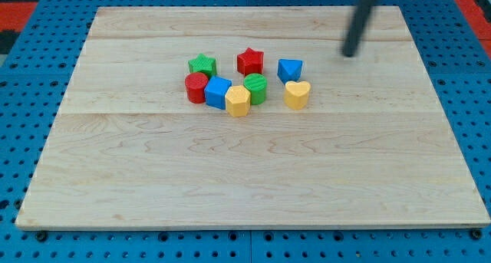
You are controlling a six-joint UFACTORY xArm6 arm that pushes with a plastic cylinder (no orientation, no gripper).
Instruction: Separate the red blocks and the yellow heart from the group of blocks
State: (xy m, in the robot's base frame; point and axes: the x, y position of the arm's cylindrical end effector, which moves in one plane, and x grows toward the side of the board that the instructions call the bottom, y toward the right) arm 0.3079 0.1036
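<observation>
1. Red star block [250,61] sits at the cluster's top, apart from its neighbours; red cylinder block [196,87] touches the blue cube [218,92] at the cluster's left; yellow heart block [297,94] lies at the right edge.
2. The pale wooden surface [253,179] also carries a green star [202,65], green cylinder [256,88], yellow hexagonal block [238,100] and a second blue block [290,69].
3. My tip [350,54], a plain rod end effector grasping nothing, stands well to the right of the blocks.

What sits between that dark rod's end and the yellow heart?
Nothing but bare board between my tip and the yellow heart in the camera view.
</observation>
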